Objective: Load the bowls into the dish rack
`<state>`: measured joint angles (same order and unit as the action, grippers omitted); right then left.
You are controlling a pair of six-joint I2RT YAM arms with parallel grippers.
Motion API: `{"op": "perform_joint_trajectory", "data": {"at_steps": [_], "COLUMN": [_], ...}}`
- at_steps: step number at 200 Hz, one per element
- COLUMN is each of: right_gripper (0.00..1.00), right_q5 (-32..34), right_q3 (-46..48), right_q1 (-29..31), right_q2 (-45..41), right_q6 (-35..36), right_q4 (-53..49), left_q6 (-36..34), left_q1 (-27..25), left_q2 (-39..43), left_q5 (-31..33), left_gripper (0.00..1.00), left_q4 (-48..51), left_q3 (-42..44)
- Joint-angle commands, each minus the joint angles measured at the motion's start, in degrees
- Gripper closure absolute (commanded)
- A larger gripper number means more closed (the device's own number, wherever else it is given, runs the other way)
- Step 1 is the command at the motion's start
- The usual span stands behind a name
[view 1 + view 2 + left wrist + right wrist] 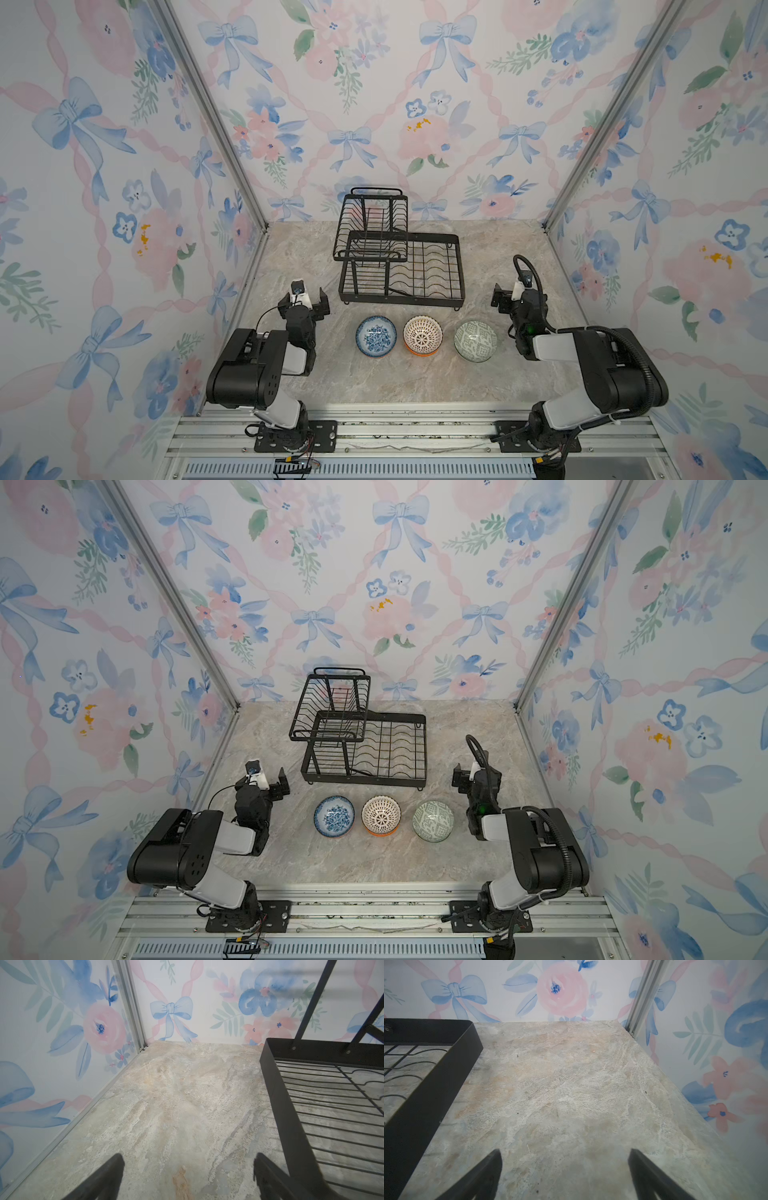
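Three bowls stand in a row on the marble tabletop in both top views: a blue-white floral bowl (376, 336) (333, 816), a white-brown lattice bowl (422, 333) (380, 813) nested in an orange-rimmed bowl (422, 353), and a grey-green patterned bowl (476, 340) (433, 820). Behind them sits the black wire dish rack (440, 239) (409, 717), with no bowl in it. My left gripper (304, 303) (189, 1157) hovers open left of the rack (276, 1076). My right gripper (515, 297) (565, 1152) hovers open right of the rack (446, 1068). Neither holds anything.
Floral wallpaper walls with aluminium corner posts (216, 124) close in the left, back and right sides. An aluminium rail (415, 432) carrying both arm bases runs along the front edge. Bare marble (395, 382) lies in front of the bowls.
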<state>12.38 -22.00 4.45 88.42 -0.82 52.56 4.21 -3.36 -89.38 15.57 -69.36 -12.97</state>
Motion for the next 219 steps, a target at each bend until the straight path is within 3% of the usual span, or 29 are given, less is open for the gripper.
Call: {"op": "perform_joint_trajectory", "data": {"at_steps": [1,197,219], "right_gripper": [0.03,0.03,0.03], "right_q5": [-0.3,-1.2,1.5], "right_q3": [-0.3,-0.4,-1.3], "right_q1": [-0.3,-0.8,-0.7], "right_q2": [0.4,0.3,-1.3], "right_q6": [0.2,0.0,-0.9], "right_q4": [0.0,-0.4,-3.1], "left_q6": [-1.1,-1.0,-1.8], "left_q1": [-0.3,-0.2,-1.1], "left_q2": [-0.3,-0.4,4.5], "left_q5": [0.2,-0.2,3.0], "left_gripper": [0.02,0.02,0.02], "left_q4": [-1.4,-1.3,3.4], "left_q3": [0.0,-0.1,-1.5]}}
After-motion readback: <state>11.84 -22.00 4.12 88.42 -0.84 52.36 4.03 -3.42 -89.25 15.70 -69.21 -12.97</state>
